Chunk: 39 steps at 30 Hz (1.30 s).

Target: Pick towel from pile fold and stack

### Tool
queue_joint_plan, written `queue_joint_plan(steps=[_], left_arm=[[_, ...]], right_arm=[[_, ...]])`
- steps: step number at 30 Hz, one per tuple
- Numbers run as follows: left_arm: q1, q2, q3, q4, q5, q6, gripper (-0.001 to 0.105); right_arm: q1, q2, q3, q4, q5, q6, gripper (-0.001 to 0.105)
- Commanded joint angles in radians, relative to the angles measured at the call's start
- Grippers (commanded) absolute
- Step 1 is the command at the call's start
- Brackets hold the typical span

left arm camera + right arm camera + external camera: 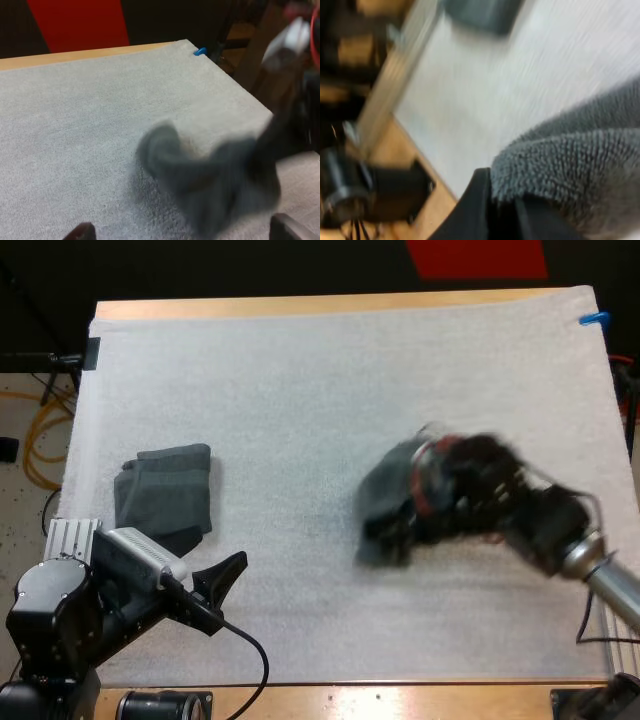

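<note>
Right wrist view: towel pinched in right claw.

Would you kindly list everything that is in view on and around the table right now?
wooden table: one, light wood, under the mat
white mat: one, white, covering the wooden table
folded towel stack: one, dark grey-green, on the white mat's left side
crumpled towel: one, dark grey-green, right of the white mat's middle, in the right gripper
left gripper: one, black, open, near the folded towel stack
right gripper: one, black, shut on the crumpled towel
</note>
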Motion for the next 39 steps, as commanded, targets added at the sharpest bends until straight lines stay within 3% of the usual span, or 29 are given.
queue_joint_plan(steps=[1, 7, 11, 14, 19, 21, 28, 32, 35, 39], left_arm=[[-0.002, 0.001, -0.006, 0.004, 0.014, -0.005, 0.066], [-0.002, 0.001, -0.006, 0.004, 0.014, -0.005, 0.066], [-0.002, 0.001, -0.006, 0.005, 0.014, -0.005, 0.066], [-0.002, 0.001, -0.006, 0.005, 0.014, -0.005, 0.066], [-0.002, 0.001, -0.006, 0.005, 0.014, -0.005, 0.066], [-0.002, 0.001, -0.006, 0.005, 0.014, -0.005, 0.066], [-0.002, 0.001, -0.006, 0.005, 0.014, -0.005, 0.066], [-0.002, 0.001, -0.006, 0.005, 0.014, -0.005, 0.066], [-0.002, 0.001, -0.006, 0.005, 0.014, -0.005, 0.066], [-0.002, 0.001, -0.006, 0.005, 0.014, -0.005, 0.066]], right_arm=[[0.061, -0.007, 0.01, -0.026, 0.03, -0.007, 0.0], [0.238, -0.007, 0.014, -0.037, 0.046, -0.007, 0.0], [0.288, -0.007, 0.014, -0.037, 0.02, -0.005, 0.001], [0.308, -0.007, 0.014, -0.033, -0.004, 0.013, 0.015], [0.307, -0.007, 0.014, -0.019, -0.026, 0.007, 0.059], [0.306, -0.007, 0.014, -0.021, -0.019, -0.008, 0.065], [0.306, -0.007, 0.014, -0.022, 0.149, -0.065, 0.065], [0.306, -0.007, 0.007, -0.001, 0.044, -0.099, 0.065], [0.306, -0.007, -0.001, 0.054, 0.051, -0.106, 0.065], [0.306, -0.007, -0.001, 0.162, 0.283, -0.219, 0.065]])
